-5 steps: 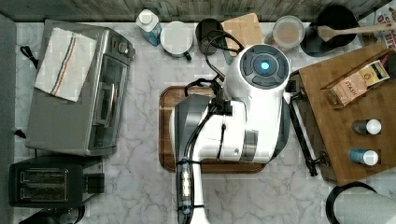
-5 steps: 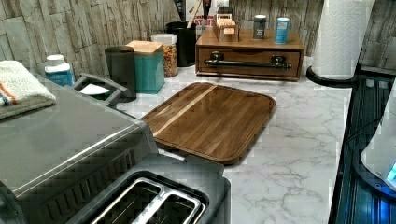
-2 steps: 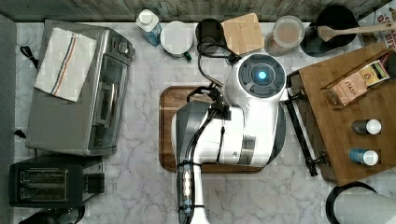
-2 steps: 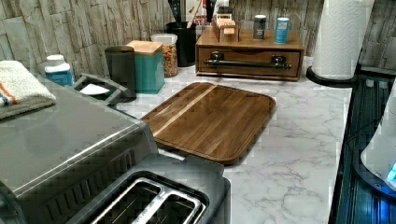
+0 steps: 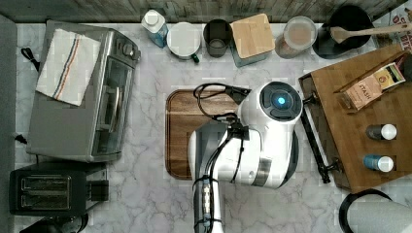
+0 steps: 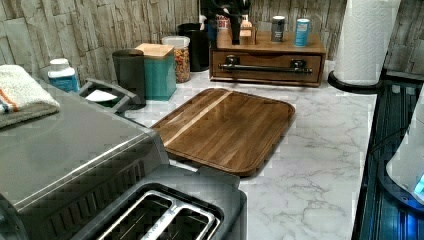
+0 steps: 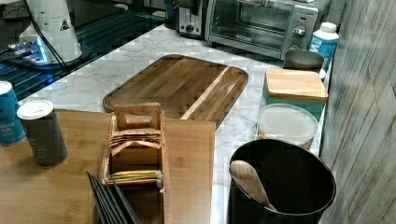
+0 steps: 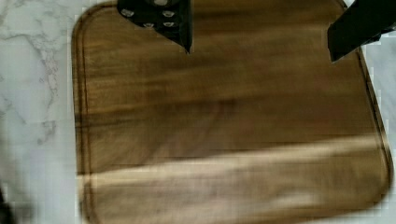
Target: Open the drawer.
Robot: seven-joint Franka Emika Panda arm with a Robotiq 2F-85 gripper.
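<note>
The drawer (image 6: 266,66) is the front of a low brown wooden box at the far end of the counter in the left view. It sits flush and shut, with its long black bar handle (image 6: 265,68) across it. In the top view the handle (image 5: 315,141) runs along the box's left edge, just right of my white arm (image 5: 272,131). My gripper (image 8: 261,42) hangs above the dark wooden serving tray (image 8: 224,140), open, its two black fingers (image 8: 180,28) wide apart with nothing between them.
A tea box (image 5: 371,87) and two shakers (image 5: 381,132) stand on the box's top. Jars and canisters (image 5: 252,36) line the back wall. The toaster oven (image 5: 82,92) and toaster (image 5: 46,187) are at the top view's left, and a paper towel roll (image 6: 367,40) stands beside the drawer.
The arm's wrist has shifted down and a little right in the top view, closer to the drawer's handle. The drawer has not moved.
</note>
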